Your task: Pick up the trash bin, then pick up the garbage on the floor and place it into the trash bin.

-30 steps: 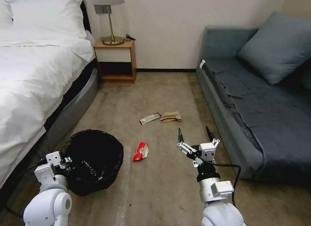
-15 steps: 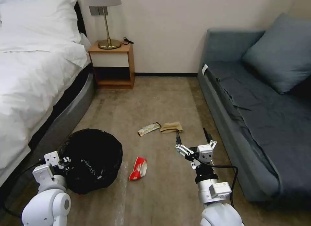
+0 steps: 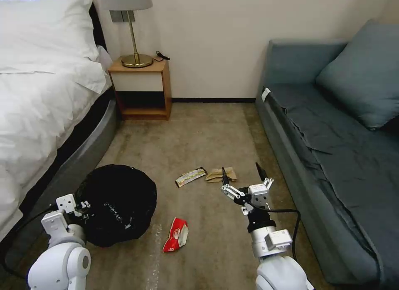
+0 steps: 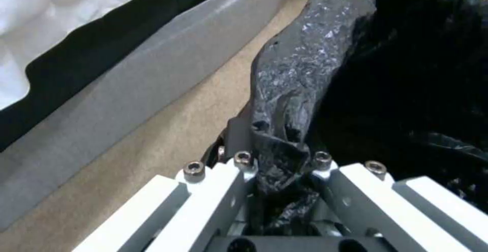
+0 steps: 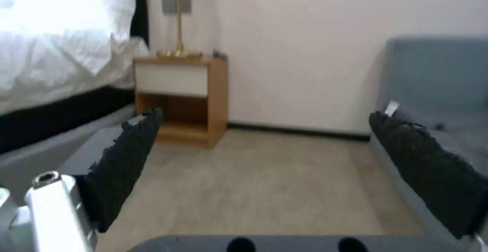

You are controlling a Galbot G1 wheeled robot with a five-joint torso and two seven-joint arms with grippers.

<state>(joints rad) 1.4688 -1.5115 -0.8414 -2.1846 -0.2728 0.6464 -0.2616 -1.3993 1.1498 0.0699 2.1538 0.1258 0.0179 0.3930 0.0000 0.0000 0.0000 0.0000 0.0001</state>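
Note:
The trash bin (image 3: 118, 202), lined with a crinkly black bag, hangs low at my left beside the bed. My left gripper (image 3: 84, 207) is shut on its rim; in the left wrist view the left gripper (image 4: 280, 160) pinches the bag's folded edge on the trash bin (image 4: 406, 73). Garbage lies on the carpet: a red-white snack wrapper (image 3: 175, 235), a long yellowish wrapper (image 3: 190, 176) and a crumpled tan paper bag (image 3: 220, 174). My right gripper (image 3: 241, 169) is open, held just right of the tan bag. In its wrist view the right gripper (image 5: 264, 130) holds nothing.
A white bed (image 3: 37, 107) runs along the left and a blue-grey sofa (image 3: 332, 144) along the right. A wooden nightstand (image 3: 141, 88) with a brass lamp (image 3: 135, 59) stands at the far wall. Open carpet (image 3: 199, 132) lies between them.
The whole picture has shifted: the camera has moved forward, so the litter sits lower and nearer. The left gripper still holds the bin and the right stays open.

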